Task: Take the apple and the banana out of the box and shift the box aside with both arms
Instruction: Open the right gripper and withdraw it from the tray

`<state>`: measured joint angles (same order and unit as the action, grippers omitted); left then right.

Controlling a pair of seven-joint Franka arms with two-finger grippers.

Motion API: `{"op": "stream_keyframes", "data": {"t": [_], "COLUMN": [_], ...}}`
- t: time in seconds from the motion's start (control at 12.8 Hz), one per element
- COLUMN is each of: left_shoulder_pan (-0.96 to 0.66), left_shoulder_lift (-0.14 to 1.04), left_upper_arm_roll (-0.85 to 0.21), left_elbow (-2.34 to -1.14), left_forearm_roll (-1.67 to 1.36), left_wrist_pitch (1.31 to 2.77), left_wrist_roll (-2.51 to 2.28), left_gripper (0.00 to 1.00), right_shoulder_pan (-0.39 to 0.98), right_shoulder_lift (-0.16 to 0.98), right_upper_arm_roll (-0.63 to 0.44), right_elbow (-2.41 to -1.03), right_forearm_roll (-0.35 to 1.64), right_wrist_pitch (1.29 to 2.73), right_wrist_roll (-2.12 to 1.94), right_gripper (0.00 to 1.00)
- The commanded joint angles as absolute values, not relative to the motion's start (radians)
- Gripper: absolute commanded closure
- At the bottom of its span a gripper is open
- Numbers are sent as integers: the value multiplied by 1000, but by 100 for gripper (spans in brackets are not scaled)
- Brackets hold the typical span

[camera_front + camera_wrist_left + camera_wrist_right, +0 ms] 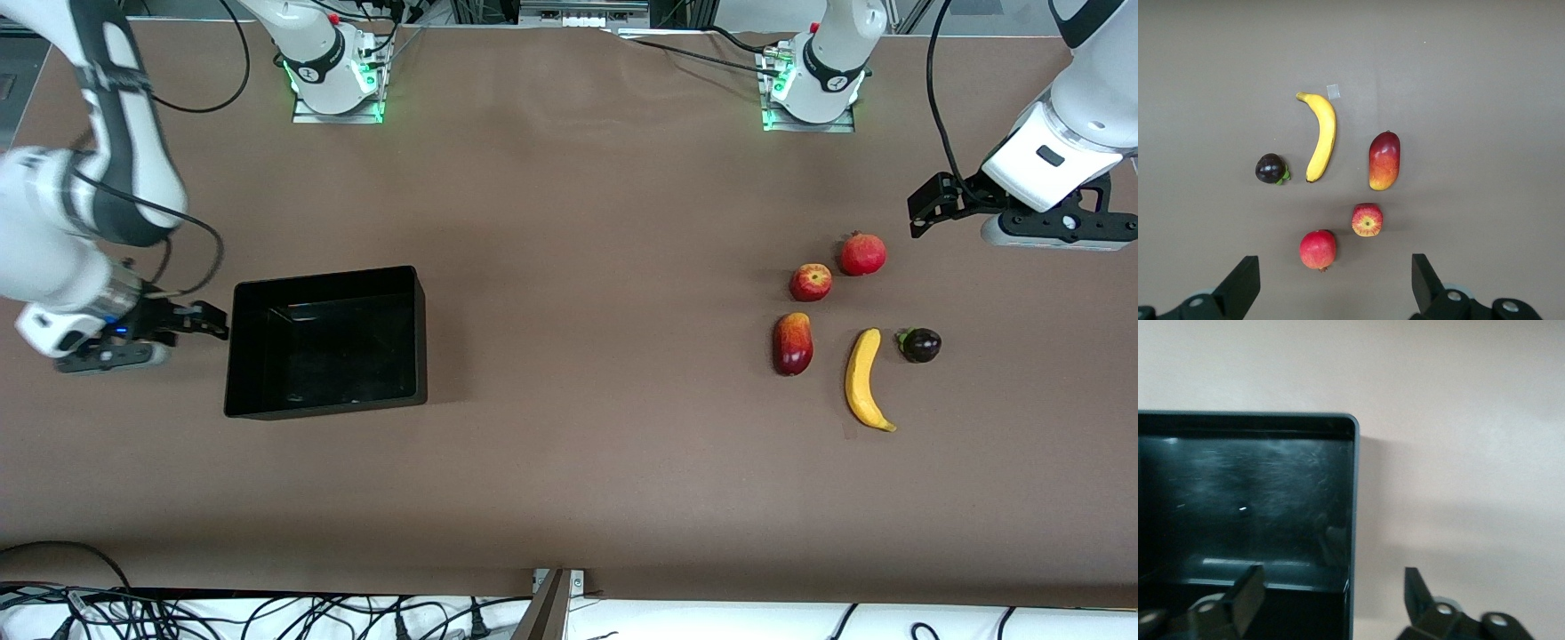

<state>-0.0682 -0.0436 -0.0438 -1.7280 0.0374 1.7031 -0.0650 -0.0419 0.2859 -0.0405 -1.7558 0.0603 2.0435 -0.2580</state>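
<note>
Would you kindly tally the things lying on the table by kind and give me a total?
Banana: 1
Apple: 1
Pomegranate: 1
Mango: 1
Small dark purple fruit: 1
Black box: 1
Total: 6 things, 5 fruits and 1 box.

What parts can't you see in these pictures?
- Front view: the inside wall of the black box nearest the camera, hidden by its own rim.
- Right wrist view: part of the box, cut off by the picture's edges.
- Left wrist view: the left claw shows only its fingertips; the edge cuts off the rest.
</note>
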Motion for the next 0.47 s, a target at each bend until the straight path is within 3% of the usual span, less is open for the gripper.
{"op": "stream_keyframes", "data": {"t": [0.0,0.16,0.39], "left_shoulder_pan": [-71,-71,-71], "left_shoulder_lift": [-38,-38,-38], "left_upper_arm_roll": [-43,-43,-43], "left_elbow": [-1701,-1701,-1701], "left_forearm_roll": [29,31,29], "left_wrist_pitch": [1677,1677,1677], "left_wrist_roll": [-57,-57,-58], "left_gripper": [0,0,0], "right_shoulder_pan": [-11,5,53], "right_shoulder_lift": [296,296,198], "right_upper_arm_roll": [-40,-40,-38], "right_elbow": [-1545,-1451,-1448], "right_forearm_roll": [69,69,55], "right_wrist_pitch": [1791,1735,1625], "right_wrist_roll": [-267,-275,-197], "right_gripper": [0,0,0]}}
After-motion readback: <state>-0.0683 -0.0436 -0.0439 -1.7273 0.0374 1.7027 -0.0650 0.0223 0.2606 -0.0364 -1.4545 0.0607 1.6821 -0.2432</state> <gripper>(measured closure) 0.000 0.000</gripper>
